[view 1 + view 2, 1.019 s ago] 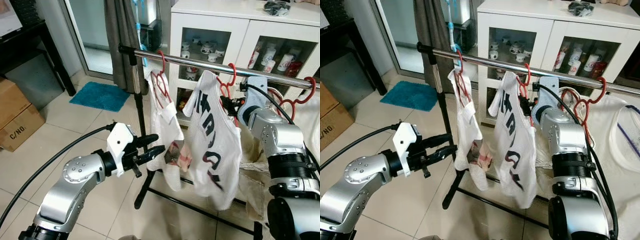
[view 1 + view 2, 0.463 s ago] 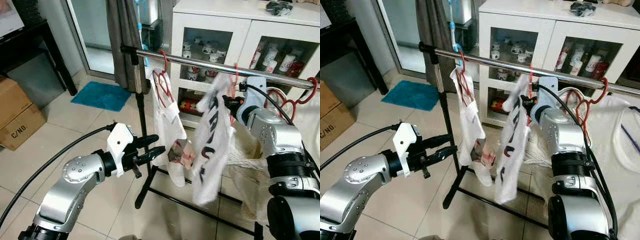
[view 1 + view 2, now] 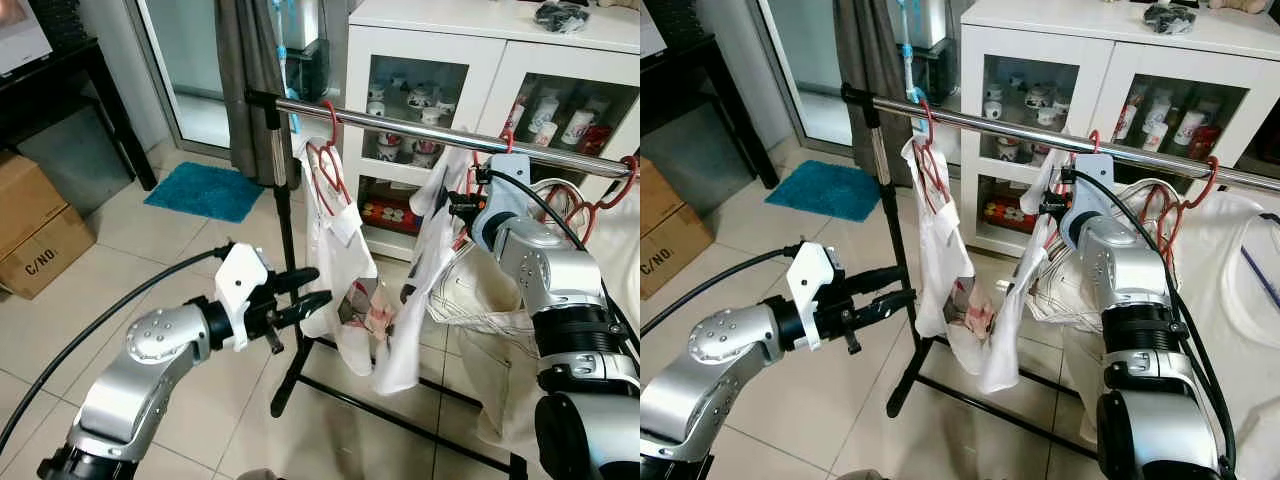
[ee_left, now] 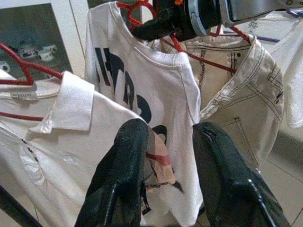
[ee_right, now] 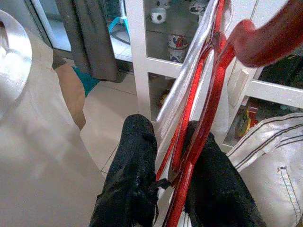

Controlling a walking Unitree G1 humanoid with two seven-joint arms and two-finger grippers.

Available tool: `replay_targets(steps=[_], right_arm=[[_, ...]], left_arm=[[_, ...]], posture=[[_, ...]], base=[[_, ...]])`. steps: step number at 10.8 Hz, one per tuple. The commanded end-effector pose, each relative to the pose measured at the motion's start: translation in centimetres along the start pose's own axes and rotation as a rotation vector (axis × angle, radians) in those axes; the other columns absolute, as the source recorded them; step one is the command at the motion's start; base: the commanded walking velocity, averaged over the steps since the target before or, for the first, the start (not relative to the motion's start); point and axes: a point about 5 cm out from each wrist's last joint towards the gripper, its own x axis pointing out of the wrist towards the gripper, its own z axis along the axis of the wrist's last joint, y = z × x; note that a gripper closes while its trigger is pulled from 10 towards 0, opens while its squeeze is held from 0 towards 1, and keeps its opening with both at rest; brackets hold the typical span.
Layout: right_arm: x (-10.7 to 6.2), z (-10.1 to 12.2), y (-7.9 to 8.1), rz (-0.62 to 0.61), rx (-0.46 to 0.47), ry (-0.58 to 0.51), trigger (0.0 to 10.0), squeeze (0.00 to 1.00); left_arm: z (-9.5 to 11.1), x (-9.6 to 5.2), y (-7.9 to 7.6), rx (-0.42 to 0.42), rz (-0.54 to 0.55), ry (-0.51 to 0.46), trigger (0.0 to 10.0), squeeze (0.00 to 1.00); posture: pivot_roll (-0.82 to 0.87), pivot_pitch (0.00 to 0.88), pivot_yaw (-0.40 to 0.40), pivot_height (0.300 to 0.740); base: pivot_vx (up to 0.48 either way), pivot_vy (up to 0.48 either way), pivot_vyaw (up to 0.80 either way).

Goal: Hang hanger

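Holding: my right gripper (image 5: pixel 173 189) pinches the red hanger (image 5: pixel 203 113) with its printed white shirt (image 3: pixel 425 270), just under the steel rail (image 3: pixel 420 125); hook directly above, long axis turned across the rail. My left gripper (image 3: pixel 300 300), parted and empty, waits lower, well apart.

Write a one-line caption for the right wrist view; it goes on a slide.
Right hand shut on a red hanger carrying a white T-shirt, before a white cabinet.
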Motion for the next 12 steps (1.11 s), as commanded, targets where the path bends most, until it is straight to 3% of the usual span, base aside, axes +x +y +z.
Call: replay_targets(steps=[1, 9, 10, 12], right_arm=[[0.0, 1.1, -0.1, 0.000, -0.012, -0.029, 10.0, 1.00], [-1.7, 2.1, -1.3, -0.008, -0.110, -0.017, 10.0, 1.00], [-2.0, 2.1, -1.5, -0.004, -0.092, -0.009, 10.0, 0.00], [-2.8, 2.0, -1.8, -0.013, -0.086, 0.010, 10.0, 0.00]], left_arm=[[0.3, 0.1, -0.1, 0.013, -0.015, 0.000, 10.0, 0.00], [0.0, 0.1, -0.2, 0.018, -0.009, 0.003, 10.0, 0.00], [0.0, 0.2, -0.2, 0.021, -0.008, 0.003, 10.0, 0.00], [0.0, 0.3, -0.3, 0.027, -0.011, 0.004, 10.0, 0.00]], posture=[[-0.02, 0.000, 0.029, 0.740], [-0.03, 0.000, 0.008, 0.740], [-0.03, 0.000, 0.005, 0.740], [-0.04, 0.000, 0.001, 0.740]], base=[[0.000, 0.000, 0.00], [0.000, 0.000, 0.00], [0.000, 0.000, 0.00], [0.000, 0.000, 0.00]])
